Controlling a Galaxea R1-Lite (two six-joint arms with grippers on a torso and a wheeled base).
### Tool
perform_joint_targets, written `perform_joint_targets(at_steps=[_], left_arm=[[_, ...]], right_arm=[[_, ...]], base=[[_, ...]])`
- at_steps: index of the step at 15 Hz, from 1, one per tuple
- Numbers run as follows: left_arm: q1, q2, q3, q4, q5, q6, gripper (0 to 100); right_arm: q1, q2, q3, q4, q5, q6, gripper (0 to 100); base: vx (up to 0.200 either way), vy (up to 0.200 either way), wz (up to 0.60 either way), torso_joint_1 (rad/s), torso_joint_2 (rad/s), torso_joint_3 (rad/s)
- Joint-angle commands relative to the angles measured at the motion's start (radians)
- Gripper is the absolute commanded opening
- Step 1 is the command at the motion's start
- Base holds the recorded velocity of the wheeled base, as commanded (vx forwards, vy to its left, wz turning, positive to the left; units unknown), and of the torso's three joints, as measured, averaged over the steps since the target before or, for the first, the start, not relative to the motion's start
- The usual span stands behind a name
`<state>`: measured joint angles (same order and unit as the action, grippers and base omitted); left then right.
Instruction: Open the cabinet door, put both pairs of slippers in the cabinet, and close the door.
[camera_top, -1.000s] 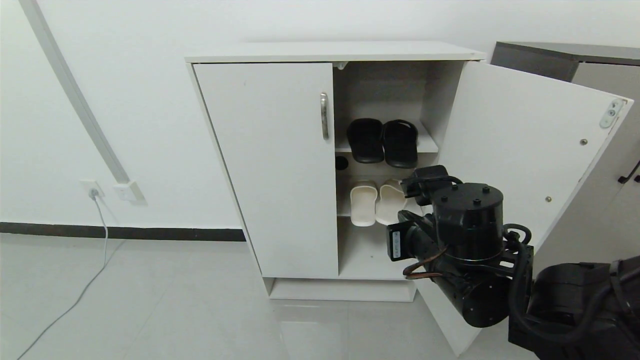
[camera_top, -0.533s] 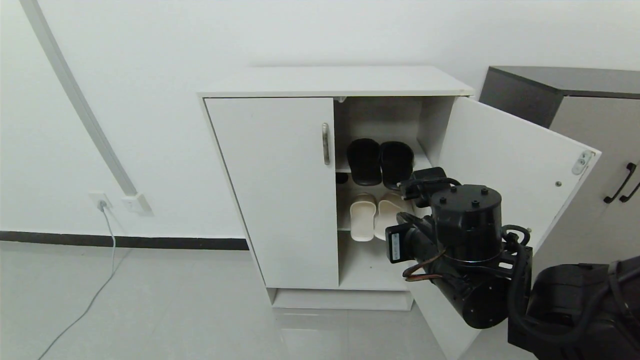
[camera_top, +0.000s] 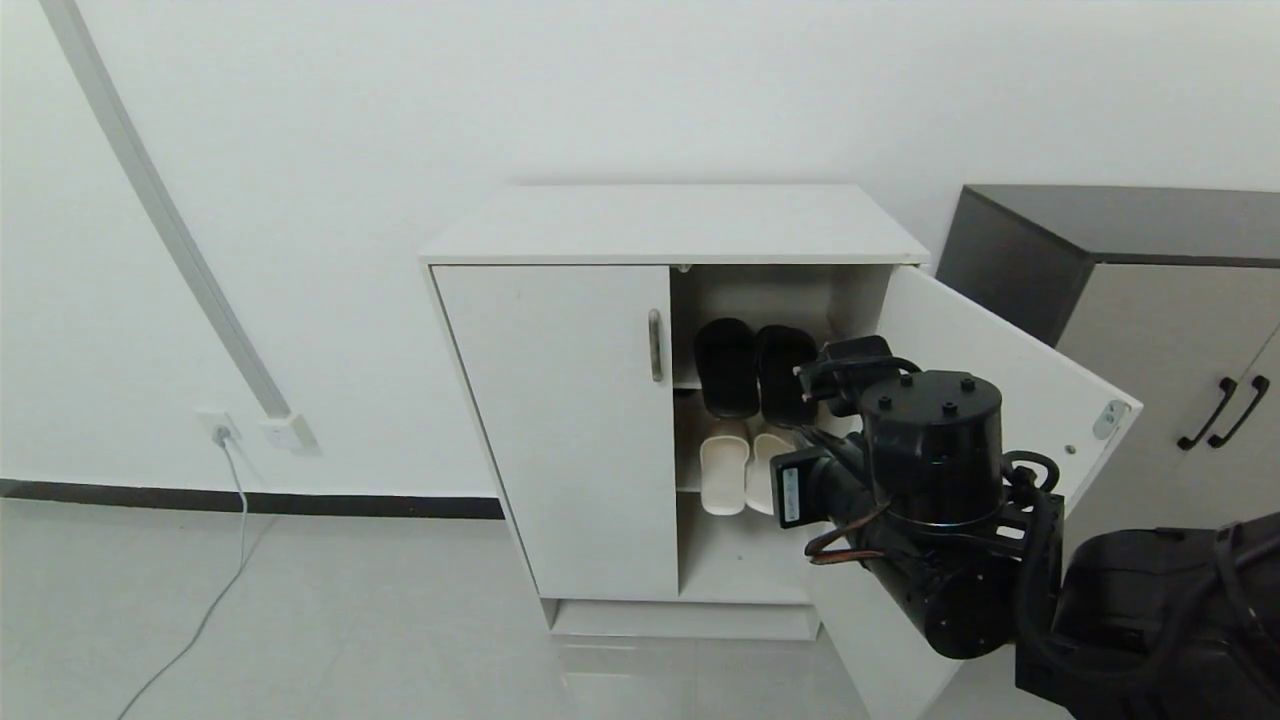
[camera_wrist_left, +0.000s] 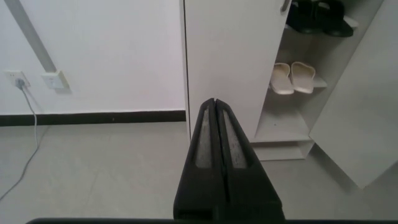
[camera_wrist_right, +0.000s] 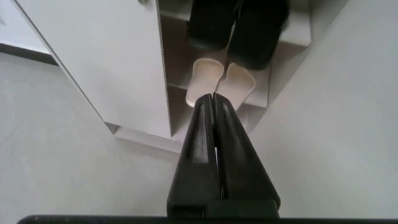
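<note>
Head view: white cabinet (camera_top: 670, 225), right door (camera_top: 985, 345) swung open, left door (camera_top: 560, 420) closed. Black slippers (camera_top: 728, 365) on the upper shelf, white slippers (camera_top: 722, 470) on the shelf below, both pairs inside. Right arm (camera_top: 930, 470) stands in front and covers part of the right-hand slippers. Left wrist view: left tool (camera_wrist_left: 214, 106) fingers pressed together, empty. Right wrist view: right tool (camera_wrist_right: 214, 99) also pressed closed, empty, pointing at the white pair. Grey cabinet (camera_top: 1150, 300) beside; wall socket (camera_top: 222, 430) off to the left.
</note>
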<state>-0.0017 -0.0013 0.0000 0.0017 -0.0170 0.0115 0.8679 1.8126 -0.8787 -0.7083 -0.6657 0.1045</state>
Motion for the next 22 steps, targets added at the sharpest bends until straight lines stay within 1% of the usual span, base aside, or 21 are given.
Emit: perform_joint_targets(at_steps=[1, 10, 18, 20, 22], left_arm=[[0.000, 0.001, 0.000, 0.000, 0.000, 0.001, 0], [0.000, 0.001, 0.000, 0.000, 0.000, 0.001, 0], [0.000, 0.001, 0.000, 0.000, 0.000, 0.001, 0], [0.000, 0.001, 0.000, 0.000, 0.000, 0.001, 0], [0.000, 0.001, 0.000, 0.000, 0.000, 0.001, 0]], right_arm=[[0.000, 0.001, 0.000, 0.000, 0.000, 0.000, 0], [0.000, -0.004, 0.012, -0.002, 0.000, 0.001, 0], [-0.001, -0.006, 0.012, -0.005, 0.000, 0.001, 0], [-0.001, -0.002, 0.012, -0.005, 0.000, 0.000, 0], [-0.001, -0.002, 0.012, -0.005, 0.000, 0.000, 0]], base=[[0.000, 0.000, 0.00, 0.173, -0.48, -0.315], [0.000, 0.000, 0.00, 0.207, -0.52, -0.310], [0.000, 0.000, 0.00, 0.253, -0.57, -0.325], [0.000, 0.000, 0.00, 0.139, -0.32, -0.171], [0.000, 0.000, 0.00, 0.013, -0.03, -0.013]])
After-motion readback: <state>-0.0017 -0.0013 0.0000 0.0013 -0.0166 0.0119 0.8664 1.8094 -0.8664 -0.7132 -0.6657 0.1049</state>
